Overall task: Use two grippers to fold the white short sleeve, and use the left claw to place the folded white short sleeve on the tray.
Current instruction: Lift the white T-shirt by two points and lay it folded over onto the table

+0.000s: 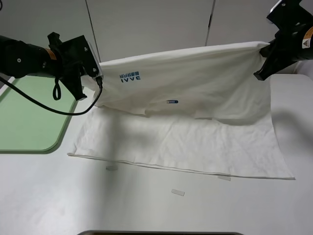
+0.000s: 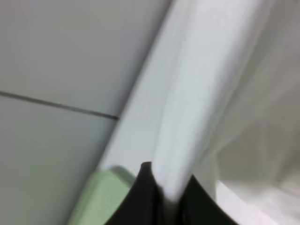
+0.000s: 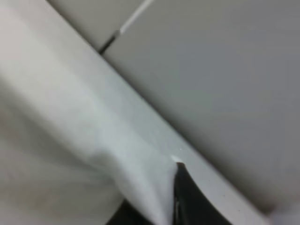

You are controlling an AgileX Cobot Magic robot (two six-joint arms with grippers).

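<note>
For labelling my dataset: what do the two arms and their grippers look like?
Left arm: black, jointed, orange band, looping black cable. Right arm: black, yellow warning triangle. Left gripper and right gripper: black two-fingered claws.

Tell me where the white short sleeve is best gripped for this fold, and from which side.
Grip the white short sleeve at the two ends of its lifted edge, each claw coming in from its own outer side, as the left gripper and right gripper do now. The edge runs taut between them, while the lower half lies flat on the table.
</note>
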